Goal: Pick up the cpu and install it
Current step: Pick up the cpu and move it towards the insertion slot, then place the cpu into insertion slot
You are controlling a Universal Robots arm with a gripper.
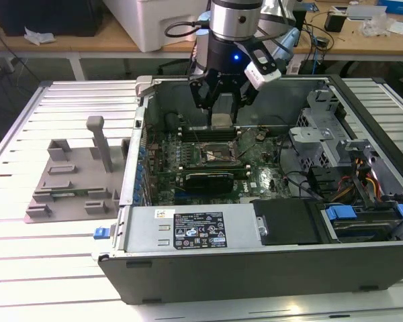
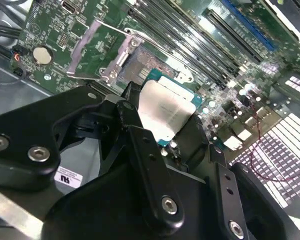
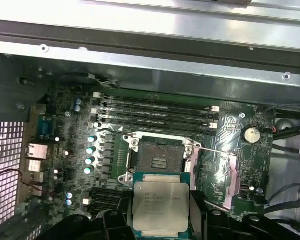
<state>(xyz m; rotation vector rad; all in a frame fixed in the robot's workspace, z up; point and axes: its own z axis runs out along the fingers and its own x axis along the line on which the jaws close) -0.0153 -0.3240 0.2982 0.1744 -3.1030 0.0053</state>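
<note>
The gripper [image 3: 160, 220] is clamped on the cpu [image 3: 160, 205]. In both wrist views its black fingers [image 2: 132, 107] press against two opposite edges of the chip, and the silver top plate shows between them. In the exterior view the gripper [image 1: 221, 115] hangs inside the open computer case [image 1: 255, 268], holding the cpu [image 1: 221, 121] in the air above the motherboard [image 3: 70, 150], apart from it.

Just past the chip lies the socket [image 3: 157, 160]. It is uncovered, its dark square contact field is exposed, and its metal load plate [image 2: 97, 47] is swung up to one side. The cpu is not seated in it.

Beyond the socket run the parallel memory slots [image 3: 155, 112], and a round coin battery [image 3: 250, 134] sits off to one side on the board. Behind the slots rises the case's grey metal wall [image 3: 190, 80].

In the exterior view a long black card [image 1: 201, 180] lies across the board on the near side of the socket. A grey fixture [image 1: 74, 181] stands on the slatted tabletop [image 1: 54, 268] towards the exterior view's left of the case.
</note>
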